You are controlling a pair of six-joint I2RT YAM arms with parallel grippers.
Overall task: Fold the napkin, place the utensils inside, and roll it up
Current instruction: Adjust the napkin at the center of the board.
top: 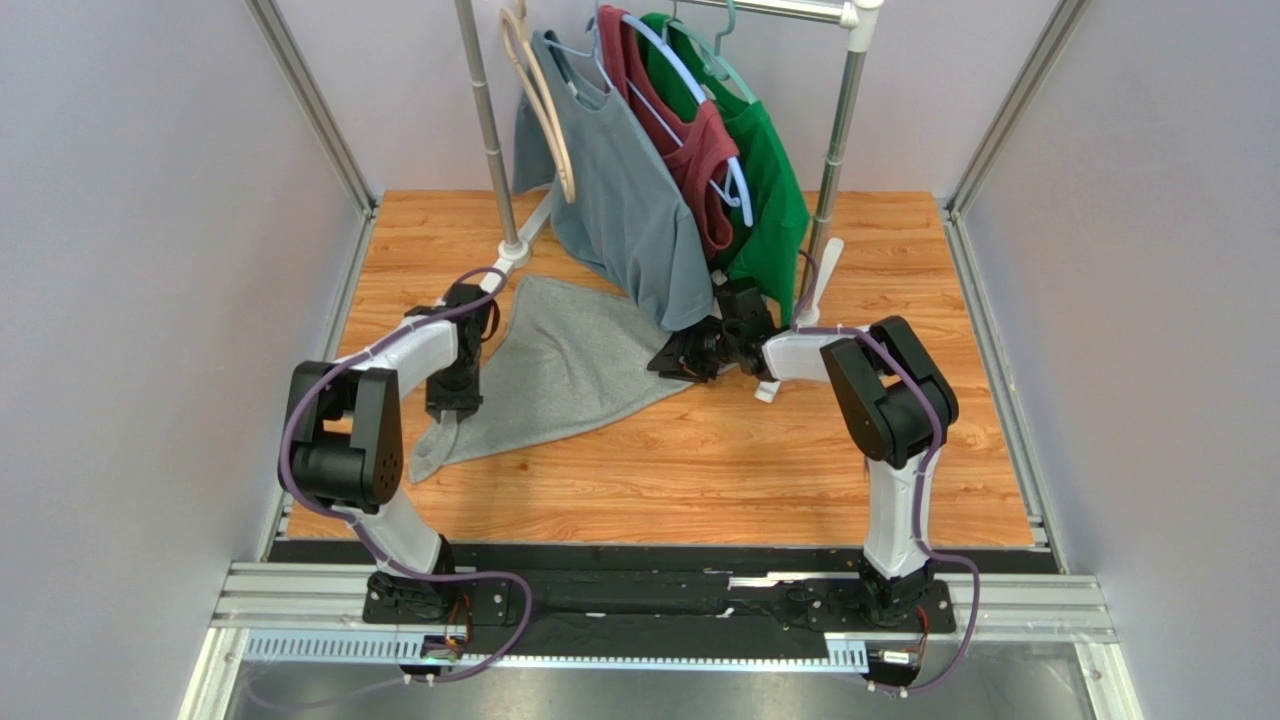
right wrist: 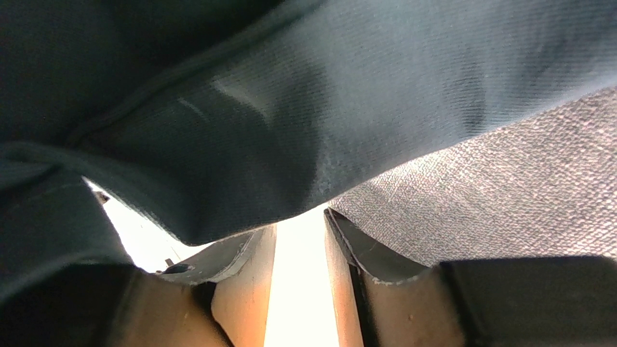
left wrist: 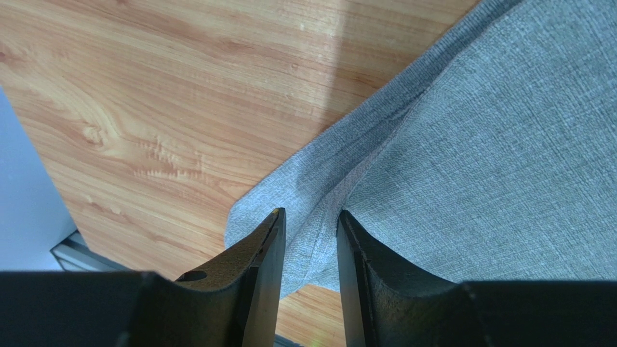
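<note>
The heather-grey napkin (top: 564, 375) lies rumpled on the wooden table, its far right corner under the hanging clothes. My left gripper (top: 454, 398) is at the napkin's left edge. In the left wrist view the left gripper (left wrist: 310, 213) has its jaws narrowly apart and is closing on a raised fold of the napkin (left wrist: 471, 144). My right gripper (top: 684, 360) is at the napkin's right corner, under the shirts. In the right wrist view the right gripper (right wrist: 299, 217) is slightly open with nothing between the fingers, and the napkin (right wrist: 507, 195) touches its right finger. The fork is out of view.
A clothes rack (top: 489, 135) stands at the back with a grey shirt (top: 616, 195), a maroon top (top: 684, 128) and a green shirt (top: 766, 180) on hangers. A dark hanging garment (right wrist: 290, 108) drapes over the right wrist camera. Grey walls close in both sides.
</note>
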